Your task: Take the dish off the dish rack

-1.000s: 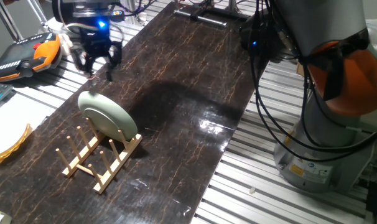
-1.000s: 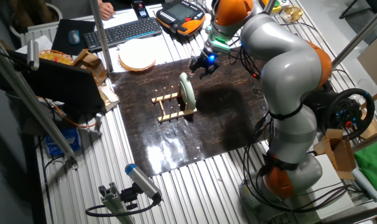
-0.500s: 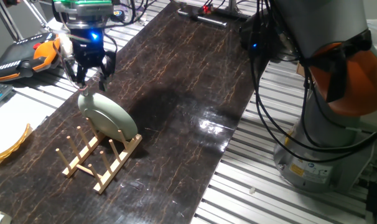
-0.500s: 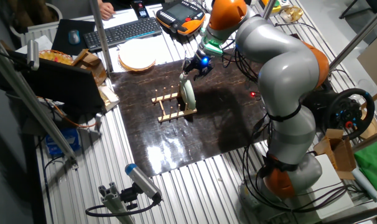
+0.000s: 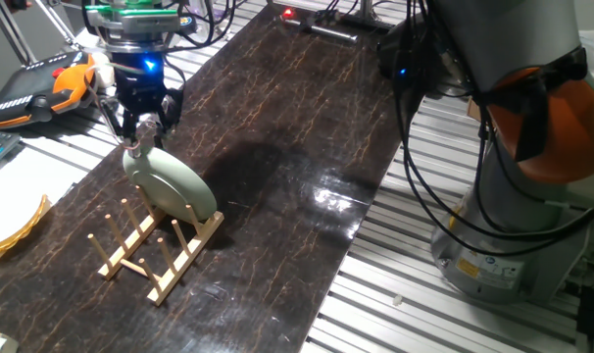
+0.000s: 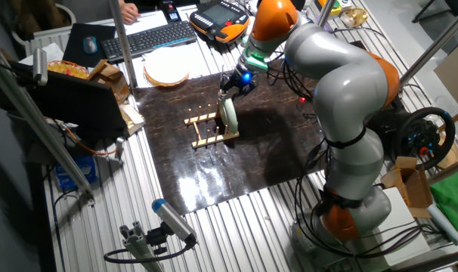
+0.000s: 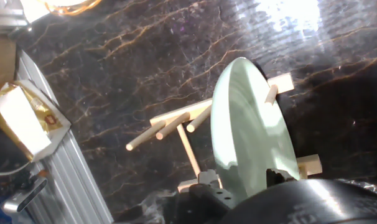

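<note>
Gripper, fingers spread astride the top rim of the dish standing in the dish rack; an off-centre close could tip it.

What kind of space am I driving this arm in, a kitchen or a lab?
Most likely a robotics lab, not a kitchen: the dish rack sits on a dark mat over an aluminium-profile table, with a keyboard and an orange teach pendant behind it.
</note>
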Robot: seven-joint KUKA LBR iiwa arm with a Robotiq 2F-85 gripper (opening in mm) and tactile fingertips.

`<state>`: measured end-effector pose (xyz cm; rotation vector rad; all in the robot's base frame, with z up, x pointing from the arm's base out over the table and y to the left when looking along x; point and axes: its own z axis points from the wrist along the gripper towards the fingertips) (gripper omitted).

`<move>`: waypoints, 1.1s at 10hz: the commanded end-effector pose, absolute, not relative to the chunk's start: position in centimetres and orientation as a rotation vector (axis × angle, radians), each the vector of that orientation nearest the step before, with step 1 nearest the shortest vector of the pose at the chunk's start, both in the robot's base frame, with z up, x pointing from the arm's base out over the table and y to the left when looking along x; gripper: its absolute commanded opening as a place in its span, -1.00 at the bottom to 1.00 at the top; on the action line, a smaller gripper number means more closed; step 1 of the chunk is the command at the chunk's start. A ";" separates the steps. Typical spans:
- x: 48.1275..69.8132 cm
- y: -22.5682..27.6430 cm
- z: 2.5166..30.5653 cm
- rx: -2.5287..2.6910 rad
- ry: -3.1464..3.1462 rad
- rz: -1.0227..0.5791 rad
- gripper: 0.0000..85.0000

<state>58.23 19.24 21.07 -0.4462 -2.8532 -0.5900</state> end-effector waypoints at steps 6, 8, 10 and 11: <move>58.2 19.2 20.9 -0.380 -2.828 -0.626 -0.62; 58.4 19.0 21.1 -0.355 -2.802 -0.645 -0.63; 58.5 18.6 21.5 -0.347 -2.774 -0.674 -0.69; 58.4 18.4 21.8 -0.345 -2.769 -0.679 -0.78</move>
